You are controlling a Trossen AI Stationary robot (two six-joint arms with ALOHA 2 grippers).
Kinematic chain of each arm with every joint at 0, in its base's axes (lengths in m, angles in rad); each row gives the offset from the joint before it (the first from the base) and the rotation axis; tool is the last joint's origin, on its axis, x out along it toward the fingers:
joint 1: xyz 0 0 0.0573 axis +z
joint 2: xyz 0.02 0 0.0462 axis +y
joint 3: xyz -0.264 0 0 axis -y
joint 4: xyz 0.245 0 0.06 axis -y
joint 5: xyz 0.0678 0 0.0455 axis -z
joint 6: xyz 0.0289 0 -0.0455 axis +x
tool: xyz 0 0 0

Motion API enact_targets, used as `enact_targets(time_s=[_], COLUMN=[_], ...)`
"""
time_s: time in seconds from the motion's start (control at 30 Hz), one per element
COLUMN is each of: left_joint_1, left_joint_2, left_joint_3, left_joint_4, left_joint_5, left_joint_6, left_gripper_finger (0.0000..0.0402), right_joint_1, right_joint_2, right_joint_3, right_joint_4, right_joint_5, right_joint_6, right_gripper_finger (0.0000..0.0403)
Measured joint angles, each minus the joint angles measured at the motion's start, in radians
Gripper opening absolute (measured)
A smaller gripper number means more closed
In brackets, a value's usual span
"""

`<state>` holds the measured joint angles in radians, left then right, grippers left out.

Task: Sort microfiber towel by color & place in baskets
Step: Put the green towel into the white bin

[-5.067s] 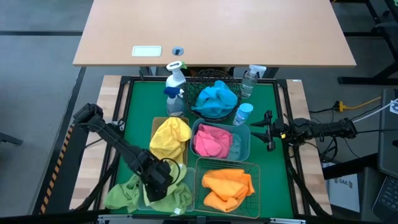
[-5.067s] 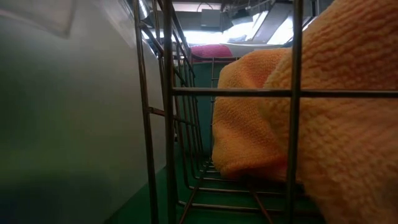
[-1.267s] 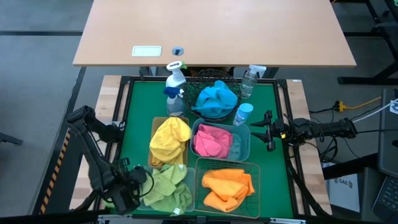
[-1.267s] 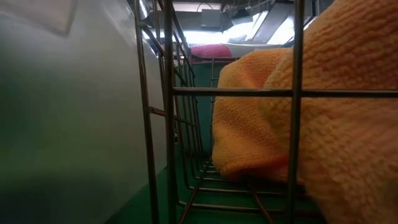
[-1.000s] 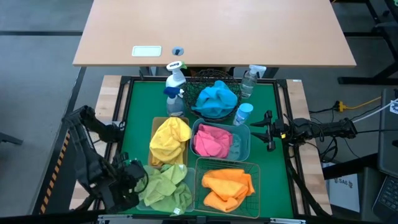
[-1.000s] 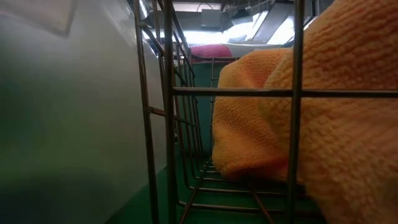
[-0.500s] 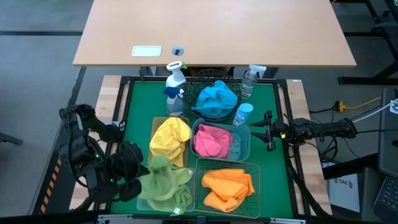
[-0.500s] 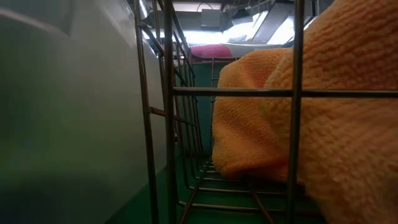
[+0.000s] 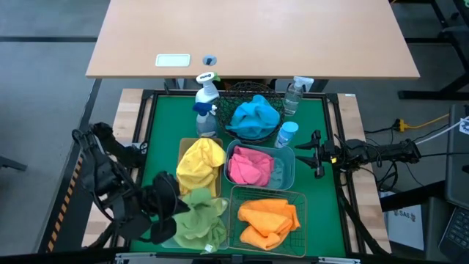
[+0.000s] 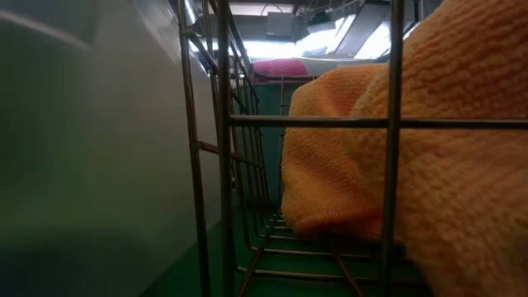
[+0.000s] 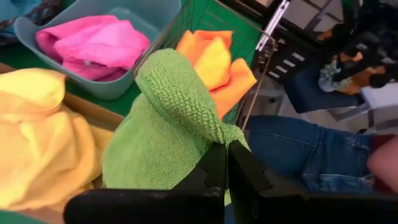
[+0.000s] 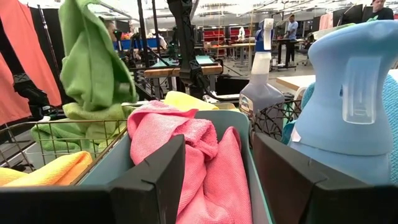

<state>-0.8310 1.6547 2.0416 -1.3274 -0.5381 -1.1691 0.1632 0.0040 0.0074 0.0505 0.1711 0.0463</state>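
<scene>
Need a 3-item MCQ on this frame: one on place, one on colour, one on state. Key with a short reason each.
1. Where do the pink towels lie?
A. in the teal bin
B. in the green wire basket
C. in the round black mesh basket

2. What colour is the towel pinched by the left hand?
A. orange
B. green
C. blue

3. How does the right hand stand?
A. shut on a pink towel
B. shut on the blue-capped spray bottle
C. open, holding nothing

Answers:
1 A: high view shows pink cloth inside the teal bin at mid table.
2 B: left wrist view shows the shut fingers gripping a green towel, lifted over its pile.
3 C: right wrist view shows its fingers apart with a gap, the pink towels lying beyond them; the arm waits at the table's right edge.
</scene>
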Motion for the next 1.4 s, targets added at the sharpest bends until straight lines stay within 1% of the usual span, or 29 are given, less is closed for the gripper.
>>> enact_targets(time_s=[0.1,0.27,0.53,0.67,0.8,1.17,1.4], left_joint_1=[0.0,-0.003,-0.006,-0.006,0.0,0.028,0.043], left_joint_2=[0.0,0.0,0.001,0.001,0.001,0.001,0.001], left_joint_3=[-0.073,-0.234,-0.53,-0.659,-0.765,-0.98,-1.044], left_joint_4=[0.059,0.163,0.409,0.512,0.569,0.644,0.644], left_joint_5=[-0.001,0.011,0.161,0.186,0.189,0.216,0.219], left_joint_6=[0.031,0.055,0.055,0.054,0.052,0.052,0.047], left_gripper_finger=[0.0,0.0,0.0,0.0,0.0,0.0,0.0006], right_joint_1=[0.0,0.0,0.0,0.0,0.0,0.0,0.0], right_joint_2=[0.0,0.0,0.0,0.0,0.0,0.0,0.0], right_joint_3=[0.0,0.0,0.0,0.0,0.0,0.0,0.0], right_joint_4=[0.0,0.0,0.0,0.0,0.0,0.0,0.0], right_joint_5=[0.0,0.0,0.0,0.0,0.0,0.0,0.0], right_joint_6=[0.0,0.0,0.0,0.0,0.0,0.0,0.0], right_gripper_finger=[0.0189,0.0189,0.0189,0.0189,0.0189,0.0189,0.0189])
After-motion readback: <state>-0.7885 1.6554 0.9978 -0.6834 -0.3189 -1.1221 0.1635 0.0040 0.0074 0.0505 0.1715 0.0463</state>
